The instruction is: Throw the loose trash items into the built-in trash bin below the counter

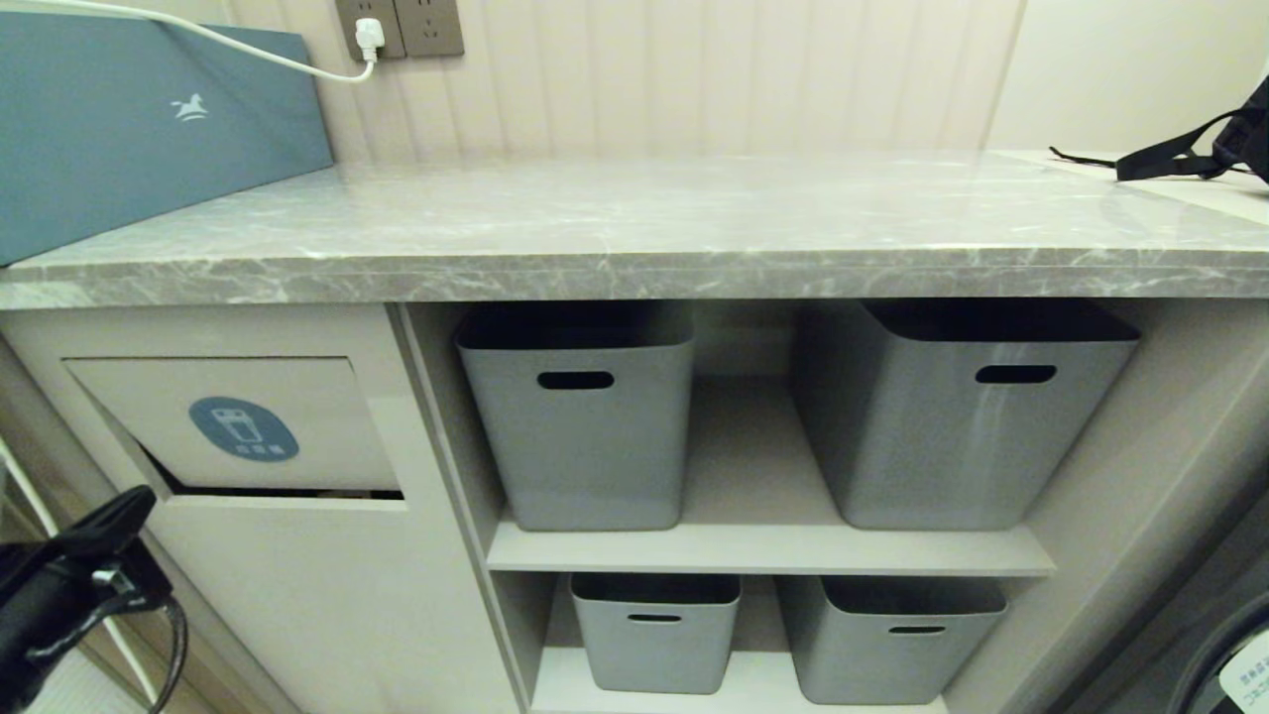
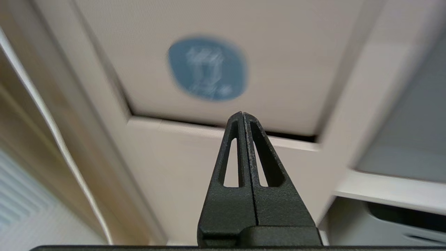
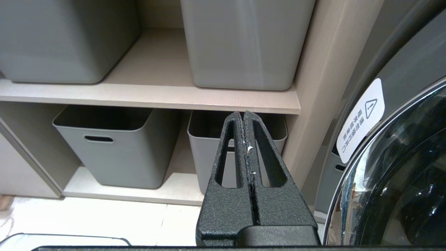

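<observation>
Looking down from the head camera, I see the counter (image 1: 634, 228), a grey veined slab with a thick front edge; a blue-grey box (image 1: 139, 119) stands at its left rear corner and a black strap (image 1: 1170, 159) lies near its right rear corner. Below the slab's left end sits the built-in trash bin (image 1: 297, 397), a beige flap set in the cabinet front (image 1: 297, 595), marked by a round blue sticker (image 1: 243, 428); a dark gap runs along the flap's lower edge. My left gripper (image 1: 124, 516) shows at the lower left of the head view, beside the flap's lower left corner and apart from the panel. In the left wrist view the left gripper (image 2: 243, 115) has its jaws pressed together with nothing between them, and its tip points at the lower edge of the flap (image 2: 278, 87), just under the sticker (image 2: 208, 68). To the right of the bin, four grey tubs (image 1: 585, 426) stand on two shelves. The right gripper (image 3: 243, 114), seen only in its own wrist view, has its jaws together and empty, aimed at the lower shelf's tubs (image 3: 115, 146) beside a washing machine door (image 3: 400, 167). I cannot see the wrapper or the carton in any view.
</observation>
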`<state>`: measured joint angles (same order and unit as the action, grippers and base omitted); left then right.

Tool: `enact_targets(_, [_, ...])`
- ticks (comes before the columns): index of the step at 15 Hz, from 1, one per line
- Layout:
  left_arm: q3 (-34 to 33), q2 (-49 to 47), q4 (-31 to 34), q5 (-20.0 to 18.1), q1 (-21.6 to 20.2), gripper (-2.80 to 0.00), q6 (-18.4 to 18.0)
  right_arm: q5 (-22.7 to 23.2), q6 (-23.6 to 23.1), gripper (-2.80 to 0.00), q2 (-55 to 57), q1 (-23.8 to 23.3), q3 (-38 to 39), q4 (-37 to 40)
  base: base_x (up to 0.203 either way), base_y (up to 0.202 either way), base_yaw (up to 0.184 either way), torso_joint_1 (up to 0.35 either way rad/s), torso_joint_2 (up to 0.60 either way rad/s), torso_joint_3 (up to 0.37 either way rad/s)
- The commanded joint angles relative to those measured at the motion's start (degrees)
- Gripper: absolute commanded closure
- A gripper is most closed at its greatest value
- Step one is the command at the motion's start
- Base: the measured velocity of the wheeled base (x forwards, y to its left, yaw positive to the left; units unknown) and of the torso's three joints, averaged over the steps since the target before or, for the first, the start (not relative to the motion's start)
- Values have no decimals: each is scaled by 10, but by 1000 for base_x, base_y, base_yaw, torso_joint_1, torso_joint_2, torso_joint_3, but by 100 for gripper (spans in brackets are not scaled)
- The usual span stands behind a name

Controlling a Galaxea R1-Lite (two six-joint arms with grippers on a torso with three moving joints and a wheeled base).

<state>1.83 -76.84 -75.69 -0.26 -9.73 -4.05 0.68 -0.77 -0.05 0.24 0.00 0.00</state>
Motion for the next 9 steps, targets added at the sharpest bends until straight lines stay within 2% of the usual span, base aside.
enact_targets(1, [-2, 156, 75, -21, 14, 0, -14, 0, 0, 0, 0, 0, 0, 0, 0, 0, 0, 0, 0, 0])
enact_targets(5, [30, 307, 268, -89, 24, 0, -29, 0, 0, 0, 0, 0, 0, 0, 0, 0, 0, 0, 0, 0])
enact_targets(9, [48, 472, 439, -131, 44, 0, -28, 0, 0, 0, 0, 0, 0, -1, 0, 0, 0, 0, 0, 0])
